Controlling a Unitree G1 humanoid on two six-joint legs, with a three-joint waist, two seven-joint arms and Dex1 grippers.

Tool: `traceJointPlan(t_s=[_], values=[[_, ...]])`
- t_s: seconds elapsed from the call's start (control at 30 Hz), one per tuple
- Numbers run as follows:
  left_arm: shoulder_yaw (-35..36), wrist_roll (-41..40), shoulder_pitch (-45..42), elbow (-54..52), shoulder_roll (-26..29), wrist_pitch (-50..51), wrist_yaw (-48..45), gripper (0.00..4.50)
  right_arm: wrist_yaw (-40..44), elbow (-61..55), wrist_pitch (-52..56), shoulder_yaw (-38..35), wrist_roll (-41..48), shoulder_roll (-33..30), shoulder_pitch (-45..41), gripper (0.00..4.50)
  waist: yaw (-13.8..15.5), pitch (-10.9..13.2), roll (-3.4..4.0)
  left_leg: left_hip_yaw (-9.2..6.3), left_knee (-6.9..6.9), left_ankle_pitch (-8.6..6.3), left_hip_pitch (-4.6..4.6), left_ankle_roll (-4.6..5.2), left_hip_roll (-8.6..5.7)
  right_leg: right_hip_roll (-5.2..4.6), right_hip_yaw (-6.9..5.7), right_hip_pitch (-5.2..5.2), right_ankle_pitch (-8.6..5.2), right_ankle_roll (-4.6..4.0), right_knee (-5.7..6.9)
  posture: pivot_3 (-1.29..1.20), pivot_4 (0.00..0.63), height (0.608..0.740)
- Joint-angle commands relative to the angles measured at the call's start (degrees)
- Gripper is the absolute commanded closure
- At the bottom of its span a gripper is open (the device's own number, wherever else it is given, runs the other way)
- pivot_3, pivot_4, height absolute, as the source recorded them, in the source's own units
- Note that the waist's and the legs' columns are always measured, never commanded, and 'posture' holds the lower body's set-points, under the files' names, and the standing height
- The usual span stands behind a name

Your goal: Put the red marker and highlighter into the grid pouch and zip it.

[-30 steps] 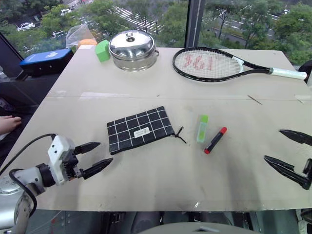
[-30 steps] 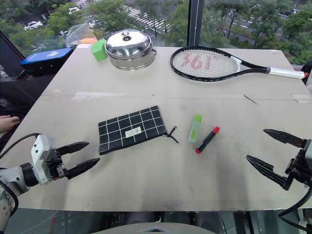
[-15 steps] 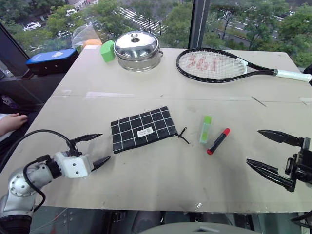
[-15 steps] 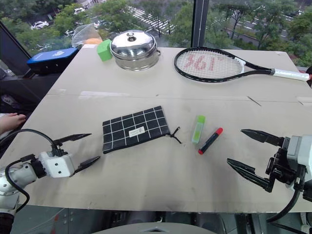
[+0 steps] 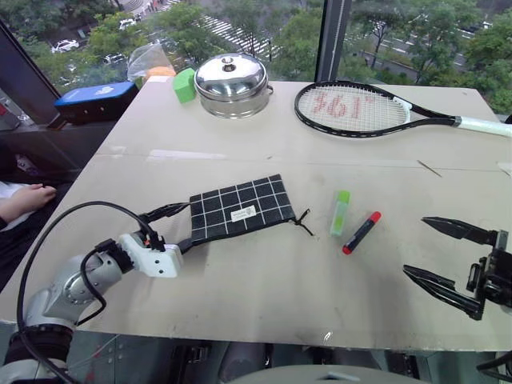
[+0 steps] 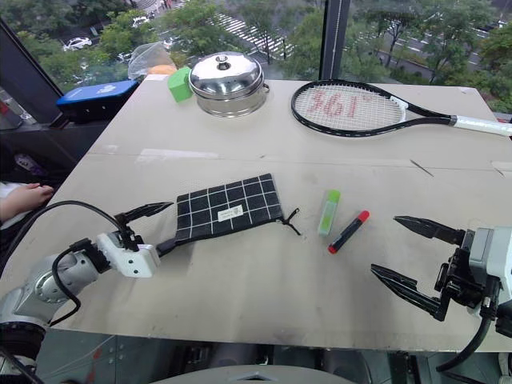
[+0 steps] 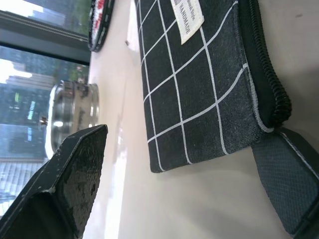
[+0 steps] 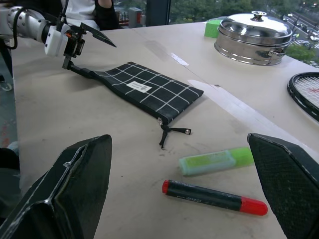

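A pale desk (image 5: 264, 136) stands against tall windows with a dark mullion (image 5: 330, 36). Outside, far below, lie green trees (image 5: 184, 24), a street and parked cars (image 5: 64, 46) in daylight.

The two head views looked forward and down across the tabletop (image 5: 264, 288) toward the windows, offset slightly sideways and sharing nearly the whole scene. The left wrist view sat low and very close to the grid pouch (image 7: 199, 84). The right wrist view looked level across the tabletop, sharing that pouch and the steel pot (image 8: 254, 32).
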Motion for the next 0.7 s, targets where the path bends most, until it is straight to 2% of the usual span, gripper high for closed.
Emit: traceJointPlan(t_s=[0.03,0.47,0.7], values=[[-3.0,5.3,-1.4,2.1,1.1,1.9,4.7,0.0,-0.3,-1.5,-1.2,-1.6,0.8,0.5,0.3,0.08,0.0,0.0,0.0,-0.02,0.0,0.0,0.0,0.0,0.0,0.01,-0.03,0.01,0.0,-0.01,0.0,0.0,0.15,0.74],[-14.0,11.4,-11.8,9.2,2.2,-5.3,15.6,0.0,-1.3,-2.5,-2.5,-2.1,0.3,1.6,2.2,0.08,1.3,0.0,0.0,0.05,0.09,0.01,-0.04,0.01,-0.04,-0.01,-0.12,0.06,-0.03,0.06,0.01,0.0,0.15,0.74],[-19.8,8.2,-17.4,16.2,0.3,-3.5,11.0,0.0,-2.1,-3.3,-3.2,-1.8,-0.6,2.4,3.4,0.08,1.5,0.0,0.04,0.06,0.1,0.01,-0.05,0.03,-0.05,0.03,-0.27,0.12,-0.04,0.07,0.05,0.0,0.15,0.74]])
